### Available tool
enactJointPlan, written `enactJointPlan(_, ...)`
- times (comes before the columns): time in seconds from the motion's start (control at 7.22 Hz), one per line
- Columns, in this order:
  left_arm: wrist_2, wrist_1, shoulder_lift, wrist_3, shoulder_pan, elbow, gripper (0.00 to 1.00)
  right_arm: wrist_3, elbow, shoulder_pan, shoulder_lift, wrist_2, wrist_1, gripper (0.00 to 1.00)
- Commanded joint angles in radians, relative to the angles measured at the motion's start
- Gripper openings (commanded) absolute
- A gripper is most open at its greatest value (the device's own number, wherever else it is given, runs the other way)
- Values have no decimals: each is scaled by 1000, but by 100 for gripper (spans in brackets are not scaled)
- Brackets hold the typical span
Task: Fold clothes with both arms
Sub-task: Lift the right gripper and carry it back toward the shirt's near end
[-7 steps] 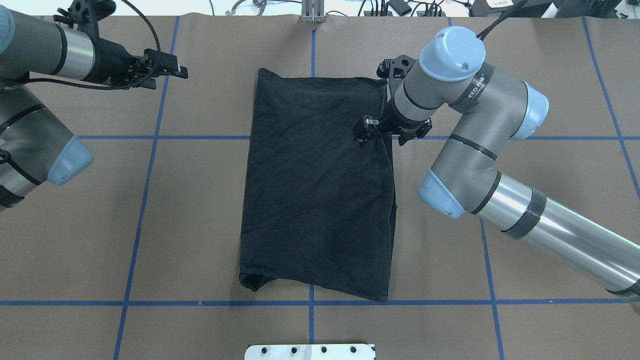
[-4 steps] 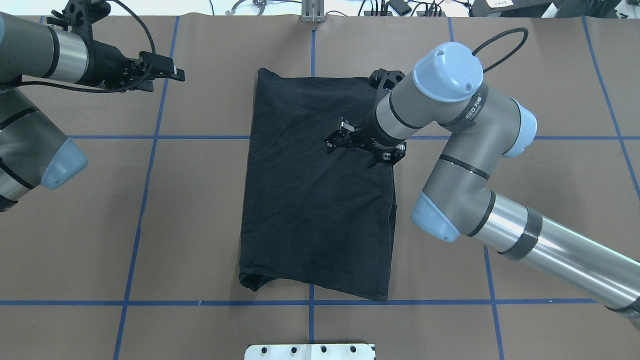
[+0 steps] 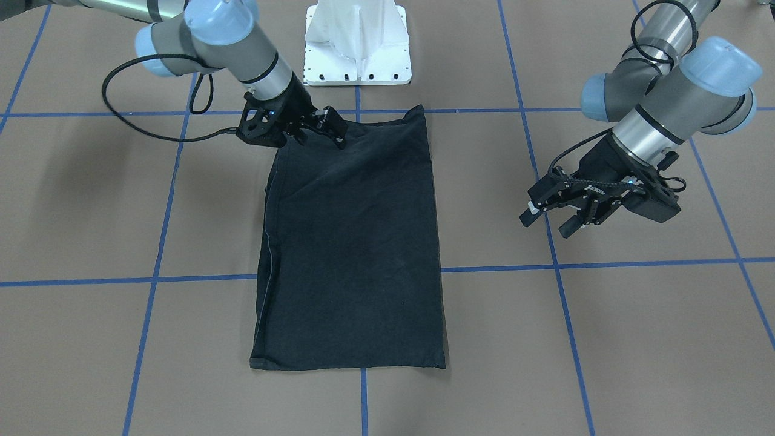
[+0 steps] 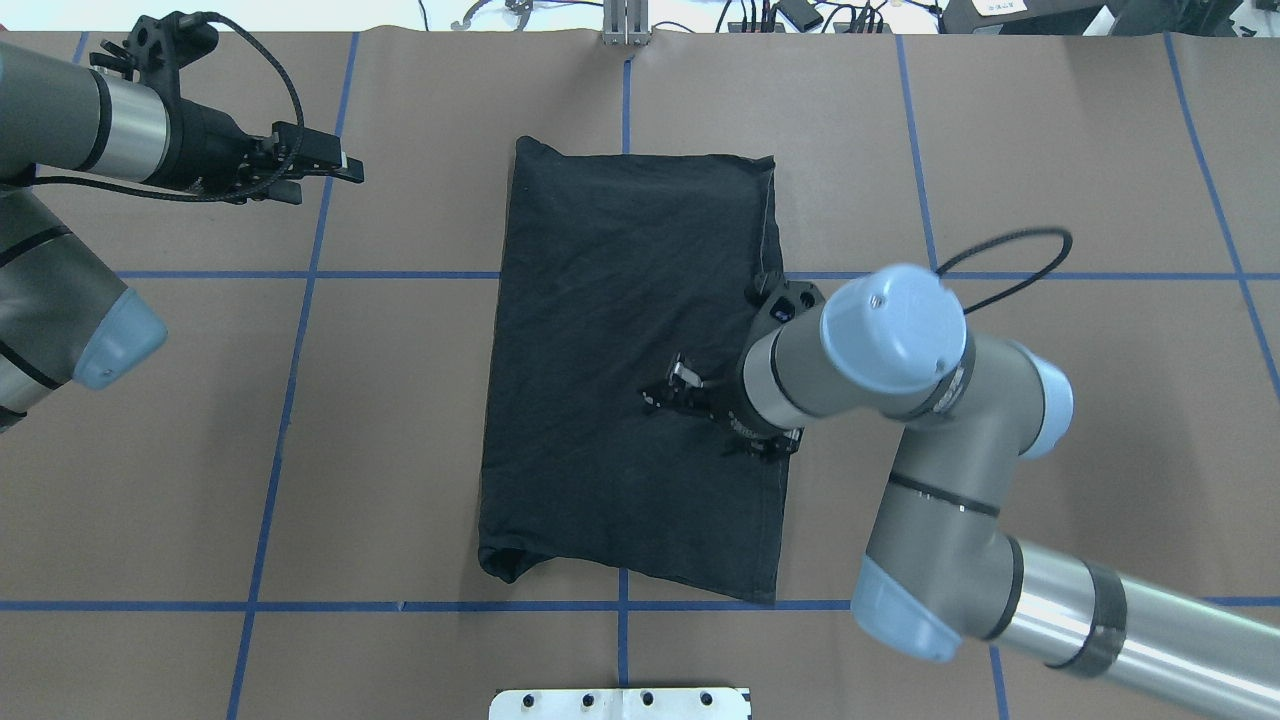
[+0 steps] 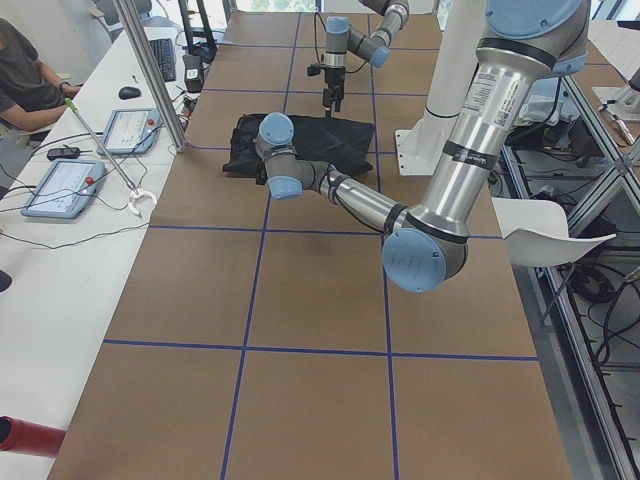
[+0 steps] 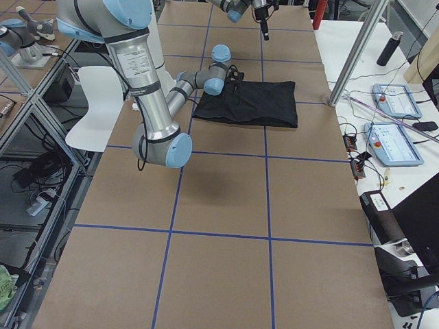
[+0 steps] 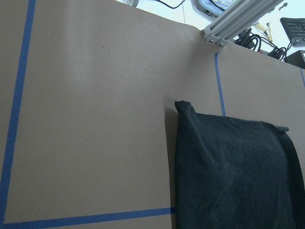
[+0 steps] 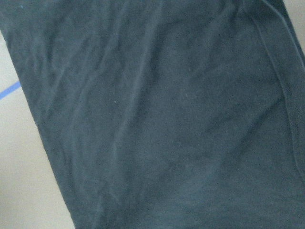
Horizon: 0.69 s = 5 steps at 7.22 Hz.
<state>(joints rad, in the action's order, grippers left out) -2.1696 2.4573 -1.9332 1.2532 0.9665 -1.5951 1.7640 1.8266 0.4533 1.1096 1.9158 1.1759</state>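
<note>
Brown paper [image 4: 400, 420], marked into squares by blue tape [image 4: 300, 274], is spread over the table [image 4: 1100, 150]. The black T-shirt [image 4: 600, 300] is laid at its middle, doubled into a long rectangle with no graphic shown. Taken from the overhead view, its long sides are run from 12 to 6 o'clock, and a stitched hem [image 4: 778, 520] is seen along the 3 o'clock side. A small bulge of loose cloth [image 4: 503, 562] is seen at the 7 o'clock corner.

The right gripper [image 4: 668, 392] is held over the cloth at about 4 o'clock of the shirt's centre, just inside the hemmed side. Its fingers are spread and nothing is pinched between them. The tips are not touching the fabric. The left gripper [image 4: 325, 180] is held well apart at 10 o'clock, above bare paper, likewise spread and empty, as is confirmed in the front-facing view.

The garment is judged to be light, limp and a little clingy. No shape will be kept once it is lifted, and the stacked layers may be slid apart if only the top one is caught. A hold is best taken at the two corners of one short end, one corner per arm, with every layer pinched together at the edge, so that the end can be carried flat over the other. A single-sided lift is likely to be answered by sagging and a skewed fold
</note>
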Motion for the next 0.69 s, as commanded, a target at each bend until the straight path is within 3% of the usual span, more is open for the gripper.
enactJointPlan(0.0,-4,0,5,0,-2,0,100,8,23,-59,76,-61,-1,100)
enactJointPlan(0.55,-18,0,5,0,-2,0,100,8,36,-113,127,-46,4,100)
